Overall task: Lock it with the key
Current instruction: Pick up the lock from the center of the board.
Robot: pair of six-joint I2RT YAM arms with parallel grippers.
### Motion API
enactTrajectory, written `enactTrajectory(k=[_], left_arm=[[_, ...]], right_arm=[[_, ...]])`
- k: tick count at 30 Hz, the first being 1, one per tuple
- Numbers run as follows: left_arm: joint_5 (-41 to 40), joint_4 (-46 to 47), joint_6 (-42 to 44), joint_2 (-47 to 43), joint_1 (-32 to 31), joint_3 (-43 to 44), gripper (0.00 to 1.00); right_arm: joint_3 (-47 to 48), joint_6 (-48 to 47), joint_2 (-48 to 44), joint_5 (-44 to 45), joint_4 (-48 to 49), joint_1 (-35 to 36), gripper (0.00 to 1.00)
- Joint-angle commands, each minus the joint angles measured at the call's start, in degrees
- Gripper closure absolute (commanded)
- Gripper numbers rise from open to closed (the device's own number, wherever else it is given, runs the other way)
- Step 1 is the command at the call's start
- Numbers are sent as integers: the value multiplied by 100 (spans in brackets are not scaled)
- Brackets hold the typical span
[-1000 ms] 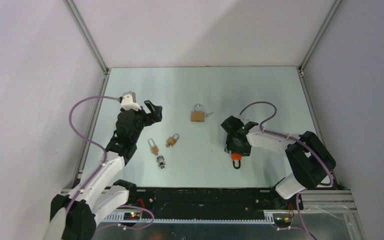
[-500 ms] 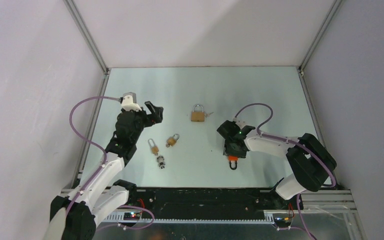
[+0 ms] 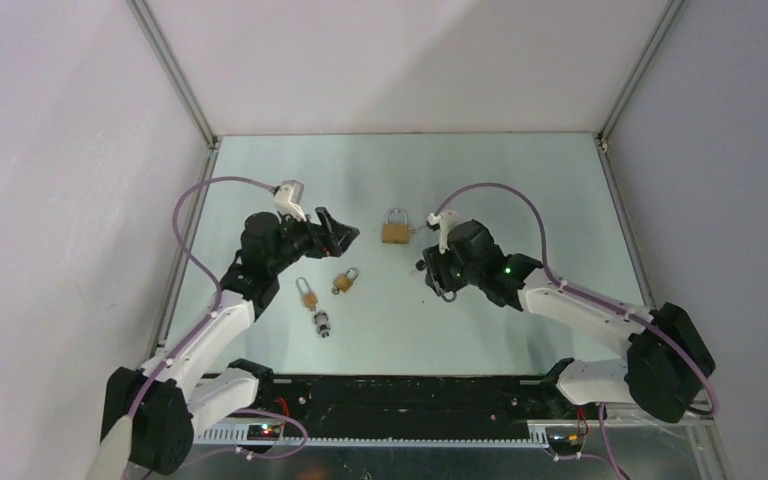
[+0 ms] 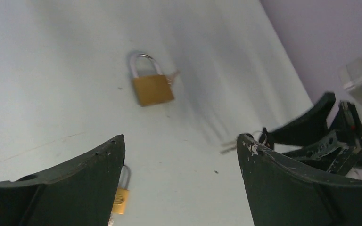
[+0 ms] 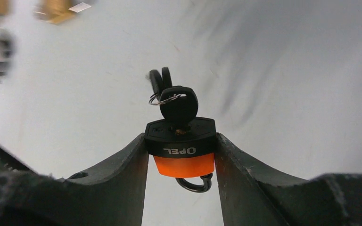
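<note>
Right tool (image 5: pixel 181 141): clamped on the orange-and-black padlock (image 5: pixel 184 162), one finger on each side of the body. In the right wrist view the padlock sat at centre frame, lifted clear of the worktop (image 3: pixel 520 180), black part uppermost and shackle showing at the bottom. The key (image 5: pixel 179 106) stood in the keyhole on the black end, a ring with a second key (image 5: pixel 156 81) hanging off it. In the top view this tool (image 3: pixel 438 275) was right of centre.

Left tool (image 4: pixel 179 143): fingers spread wide, nothing between them. Top view placed it (image 3: pixel 338 232) left of centre, pointing toward the right side of the frame.

Large brass padlock (image 3: pixel 394 228): flat on the worktop at upper centre, between the two tools, shackle pointing toward the top of the frame; something small stuck out at its right side, too small to tell what.

Lower left of centre, lying loose: first small padlock (image 3: pixel 308 294), second small padlock (image 3: pixel 344 281), and below them a small silver piece (image 3: pixel 321 324).
</note>
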Motion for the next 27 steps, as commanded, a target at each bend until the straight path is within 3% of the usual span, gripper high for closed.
enactTrajectory(k=[1, 6, 12, 17, 27], left_arm=[[1091, 100, -118, 75, -191, 505, 8], [1360, 100, -262, 225, -294, 1086, 7], [2333, 100, -339, 883, -604, 1607, 11], [2858, 100, -509, 1636, -832, 1802, 17], [3413, 100, -551, 2387, -1178, 2160, 19]], right_arm=[[327, -1673, -455, -1345, 1121, -54, 98], [607, -2443, -526, -2352, 1174, -111, 99], [842, -3011, -458, -2765, 1320, -111, 100], [921, -3375, -389, -2585, 1554, -113, 100], [1008, -3850, -152, -2321, 1880, -83, 100]])
